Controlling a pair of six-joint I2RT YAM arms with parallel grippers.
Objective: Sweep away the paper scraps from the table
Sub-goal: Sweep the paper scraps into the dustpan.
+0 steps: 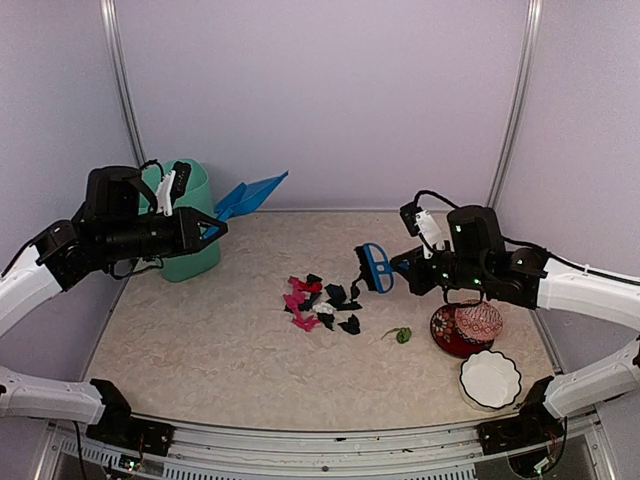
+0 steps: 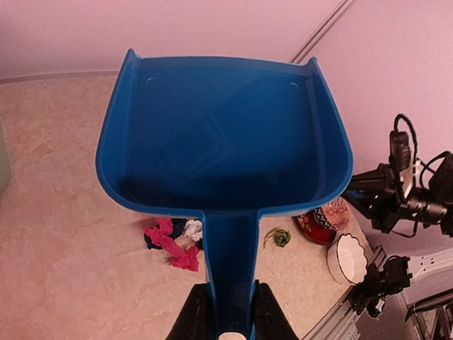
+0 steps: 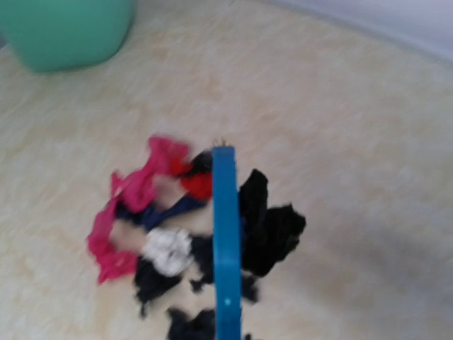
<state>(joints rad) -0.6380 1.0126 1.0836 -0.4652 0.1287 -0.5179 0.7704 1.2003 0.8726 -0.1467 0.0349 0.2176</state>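
The paper scraps lie in a loose pile of pink, black, red, navy and white bits at mid-table; one green scrap lies apart to the right. My left gripper is shut on the handle of the blue dustpan, held in the air at the back left. In the left wrist view the gripper clamps the dustpan above the scraps. My right gripper holds the blue brush just right of the pile. The right wrist view shows the brush over the scraps; its fingers are out of frame.
A green bin stands at the back left, and also shows in the right wrist view. A red-patterned bowl with a ball and a white bowl sit at the front right. Pale walls enclose the table.
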